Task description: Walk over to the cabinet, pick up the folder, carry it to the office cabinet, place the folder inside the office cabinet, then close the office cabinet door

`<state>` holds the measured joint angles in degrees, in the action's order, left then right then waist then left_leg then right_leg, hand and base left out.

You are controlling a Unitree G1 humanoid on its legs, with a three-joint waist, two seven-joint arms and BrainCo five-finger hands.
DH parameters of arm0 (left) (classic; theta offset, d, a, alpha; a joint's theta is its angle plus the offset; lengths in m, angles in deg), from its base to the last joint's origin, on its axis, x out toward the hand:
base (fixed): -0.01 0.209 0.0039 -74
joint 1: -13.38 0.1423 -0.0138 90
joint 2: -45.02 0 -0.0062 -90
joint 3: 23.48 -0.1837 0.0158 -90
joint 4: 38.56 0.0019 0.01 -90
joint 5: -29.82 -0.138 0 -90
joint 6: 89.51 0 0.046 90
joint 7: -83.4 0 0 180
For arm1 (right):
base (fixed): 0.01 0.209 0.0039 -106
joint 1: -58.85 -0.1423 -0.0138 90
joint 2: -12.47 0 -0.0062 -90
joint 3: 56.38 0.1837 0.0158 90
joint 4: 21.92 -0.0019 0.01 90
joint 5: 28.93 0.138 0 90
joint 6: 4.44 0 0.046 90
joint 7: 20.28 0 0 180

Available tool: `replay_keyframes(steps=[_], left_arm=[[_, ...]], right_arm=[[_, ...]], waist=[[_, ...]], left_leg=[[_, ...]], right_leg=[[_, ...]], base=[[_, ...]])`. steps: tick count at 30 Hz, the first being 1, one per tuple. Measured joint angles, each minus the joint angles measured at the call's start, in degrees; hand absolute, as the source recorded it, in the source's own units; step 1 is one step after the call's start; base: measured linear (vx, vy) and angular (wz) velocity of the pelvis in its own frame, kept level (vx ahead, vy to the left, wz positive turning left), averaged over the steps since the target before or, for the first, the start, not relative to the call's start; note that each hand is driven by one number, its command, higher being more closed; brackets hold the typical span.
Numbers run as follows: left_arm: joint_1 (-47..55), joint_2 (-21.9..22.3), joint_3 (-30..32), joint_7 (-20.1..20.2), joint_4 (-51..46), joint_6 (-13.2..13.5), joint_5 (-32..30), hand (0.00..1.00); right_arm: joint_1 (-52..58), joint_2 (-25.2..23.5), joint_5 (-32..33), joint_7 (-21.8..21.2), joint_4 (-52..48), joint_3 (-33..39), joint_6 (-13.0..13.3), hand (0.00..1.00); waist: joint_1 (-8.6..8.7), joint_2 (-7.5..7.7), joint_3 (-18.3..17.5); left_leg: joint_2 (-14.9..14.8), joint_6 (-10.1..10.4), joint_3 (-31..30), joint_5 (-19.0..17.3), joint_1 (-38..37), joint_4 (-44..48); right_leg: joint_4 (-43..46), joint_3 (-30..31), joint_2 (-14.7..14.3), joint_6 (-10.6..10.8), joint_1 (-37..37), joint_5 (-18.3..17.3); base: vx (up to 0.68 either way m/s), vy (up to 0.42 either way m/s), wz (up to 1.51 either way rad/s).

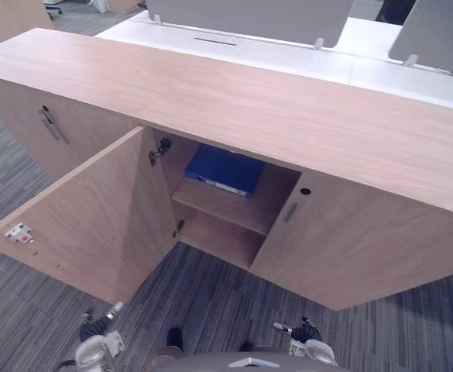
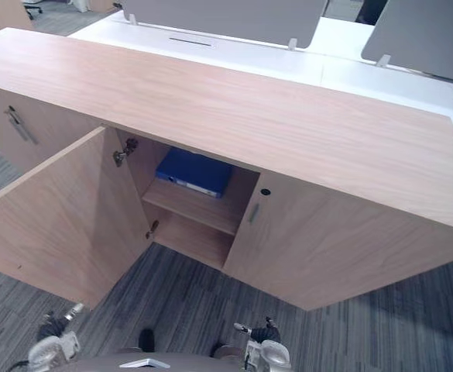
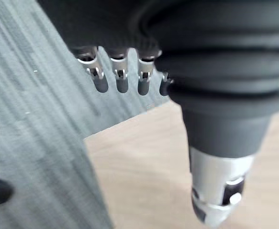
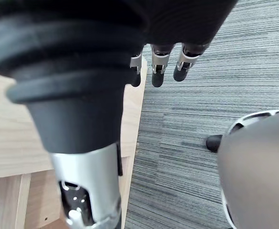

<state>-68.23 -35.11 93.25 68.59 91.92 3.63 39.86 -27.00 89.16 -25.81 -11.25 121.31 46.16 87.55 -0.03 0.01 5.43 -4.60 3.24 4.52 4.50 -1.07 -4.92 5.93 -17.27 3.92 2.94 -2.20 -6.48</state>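
Nearest you, at the lower edge of the head views, both hands hang low over the grey carpet. The left hand point(image 1: 96, 332) is near the free corner of the open door point(image 1: 87, 225), and the right hand point(image 1: 307, 333) is in front of the closed door point(image 1: 350, 240). In the wrist views each hand shows relaxed, uncurled fingers point(image 3: 115, 78) with nothing in them.

The blue folder point(image 1: 224, 169) lies flat on the upper shelf point(image 1: 226, 208) inside the office cabinet point(image 1: 288, 108). By my reading the placing is done and closing the door is the step in hand. You'll need the left hand round the door's free edge to push on its outer face and swing it shut.

That outer face is turned away from you. The cabinet top hides the back of the folder, and the space under the shelf looks empty.
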Motion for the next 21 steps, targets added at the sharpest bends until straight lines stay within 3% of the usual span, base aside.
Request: replay_keyframes(steps=[3,7,15,21], left_arm=[[0.17,-2.24,4.97,-2.59,-3.17,1.18,2.37,0.0],[-1.05,-5.63,6.48,-4.99,-4.08,1.99,5.0,0.0],[-4.46,-13.22,6.83,-5.64,-10.79,3.06,4.89,0.0],[-4.86,-14.2,6.13,-4.78,-11.92,3.16,4.25,0.0]], right_arm=[[-0.02,0.18,0.0,0.34,-0.07,0.02,0.02,0.0],[-0.25,0.31,0.0,0.82,-0.13,-0.13,0.02,0.0],[-0.45,2.21,-0.03,1.43,-0.38,-1.89,0.03,0.0],[0.97,2.71,-0.04,1.34,-0.43,-2.34,0.0,0.0]], waist=[[-0.05,0.19,-0.44],[-0.32,0.19,-0.63],[-0.91,0.22,-0.62],[-0.87,0.57,-0.69]], left_leg=[[0.33,0.1,-0.07,-0.07,-0.29,0.01],[0.79,0.16,-0.07,-0.35,-1.09,0.04],[1.23,-0.38,0.05,-0.83,-1.64,-0.02],[1.28,-0.47,0.11,-0.83,-1.43,-0.03]], right_leg=[[-0.86,0.97,-0.12,-0.06,-0.51,0.42],[-2.83,0.93,-0.22,-0.23,-2.16,1.92],[-3.3,1.92,-0.21,-0.6,-2.67,2.48],[-4.12,2.45,-0.15,-0.62,-2.56,2.46]], base=[[0.08,0.003,0.01],[0.12,0.004,0.02],[0.0,0.005,-0.03],[-0.06,0.012,-0.02]])
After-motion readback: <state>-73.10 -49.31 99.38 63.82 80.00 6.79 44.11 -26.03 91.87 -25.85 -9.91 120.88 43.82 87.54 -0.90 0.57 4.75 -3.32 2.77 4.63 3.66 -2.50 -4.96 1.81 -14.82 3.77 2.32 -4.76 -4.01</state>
